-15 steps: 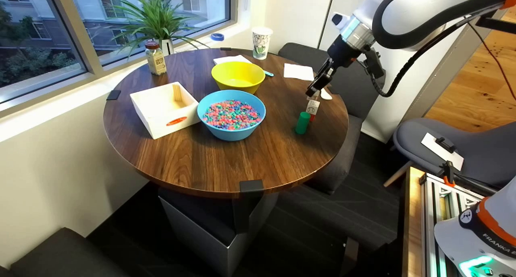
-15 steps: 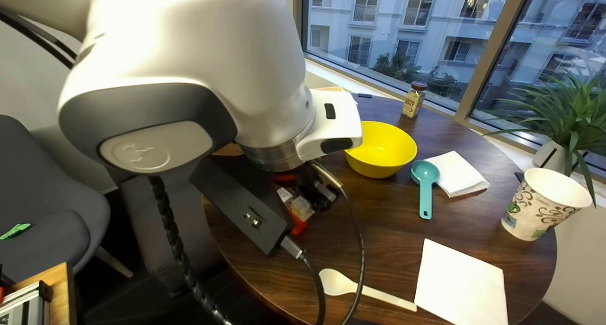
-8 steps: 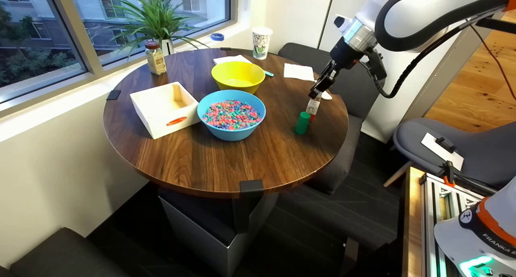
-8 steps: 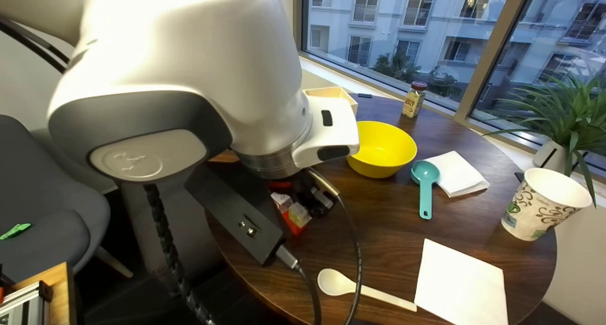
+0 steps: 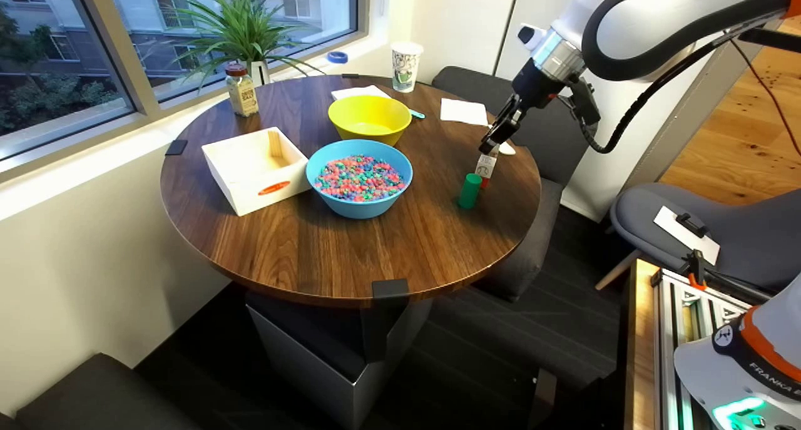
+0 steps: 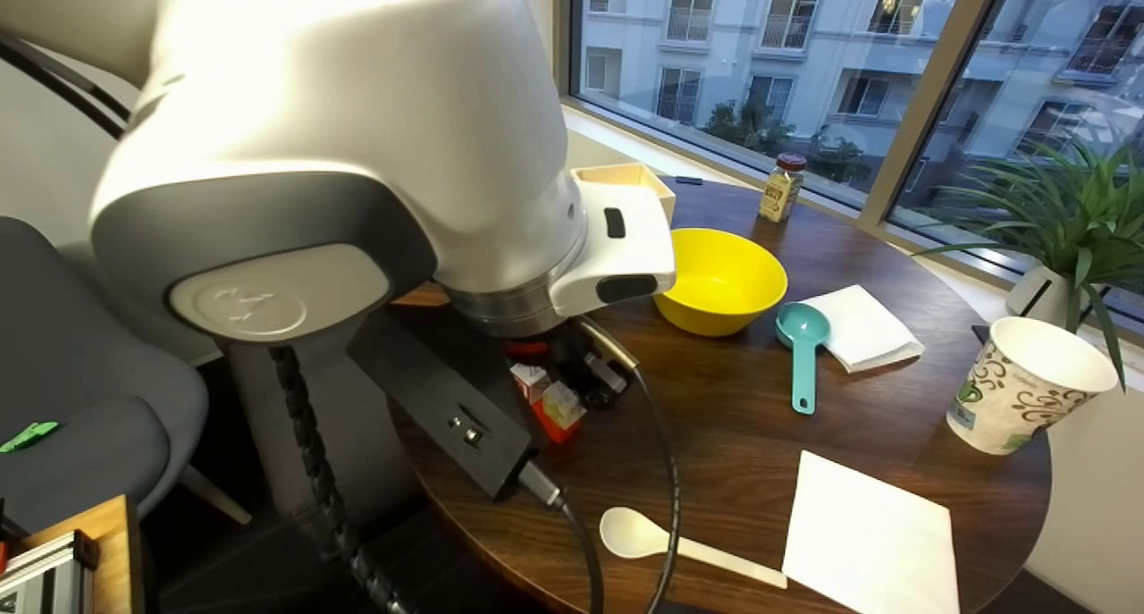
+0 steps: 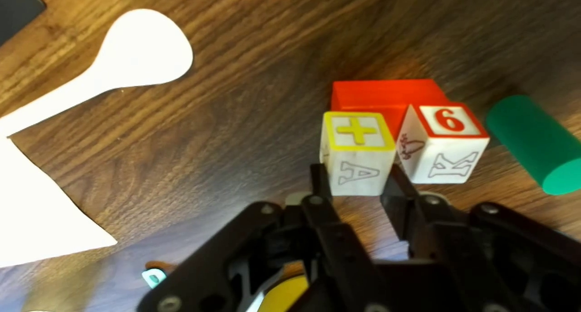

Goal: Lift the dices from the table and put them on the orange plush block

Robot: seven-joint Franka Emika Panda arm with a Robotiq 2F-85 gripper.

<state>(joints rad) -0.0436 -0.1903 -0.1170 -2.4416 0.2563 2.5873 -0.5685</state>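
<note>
The dices are two white lettered cubes close together. My gripper (image 7: 358, 180) is shut on the die with the yellow plus (image 7: 356, 132), a black finger (image 7: 320, 182) against each side. Just to its right in the wrist view is the die with the red 6 (image 7: 449, 123). The orange plush block (image 7: 386, 93) looks red and is partly hidden behind both cubes there. In an exterior view the yellow-plus die (image 6: 563, 405) and the red-marked die (image 6: 531, 381) appear over the block (image 6: 556, 431). Whether the held die rests on it I cannot tell.
A green cylinder (image 7: 535, 144) stands close to the red 6 die. A white spoon (image 6: 630, 532) and a napkin (image 6: 876, 542) lie nearby. Farther off are a yellow bowl (image 6: 706, 319), a blue bowl (image 5: 357, 211) of beads and a pale box (image 5: 234, 183).
In the first half second my gripper and the held die moved slightly, lower in an exterior view; the red-marked die appears shifted a little too. Since then almost nothing has moved.
</note>
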